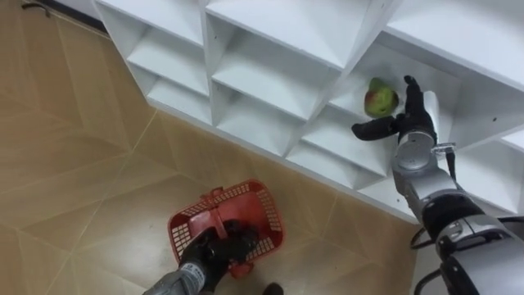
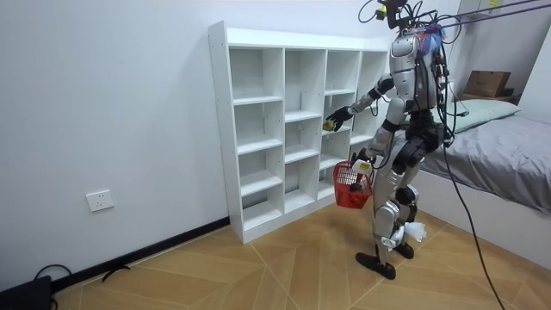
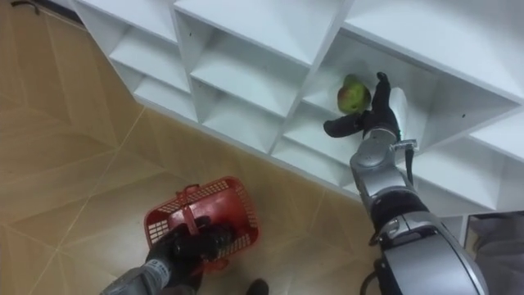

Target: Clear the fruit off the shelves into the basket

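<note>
A green fruit with a red blush point(image 1: 380, 98) lies in a compartment of the white shelf unit point(image 1: 270, 57). My right hand point(image 1: 412, 117) reaches into that compartment and is open. Its straight fingers stand just right of the fruit and its thumb stretches out below it; I cannot tell whether they touch. Lower down, my left hand point(image 1: 211, 251) is curled round the handle of a red plastic basket point(image 1: 260, 206), which hangs above the wooden floor. In the room view I stand facing the shelf unit point(image 2: 258, 129), with the fruit point(image 2: 328, 124) at about waist height and the basket point(image 2: 348, 188) by my thigh.
The shelf unit's dividers and front edges point(image 1: 364, 168) lie close around my right forearm. A bed point(image 2: 508, 164) with a cardboard box point(image 2: 487, 83) stands behind me at the room view's right. Herringbone wood floor point(image 1: 74, 205) spreads out to my left.
</note>
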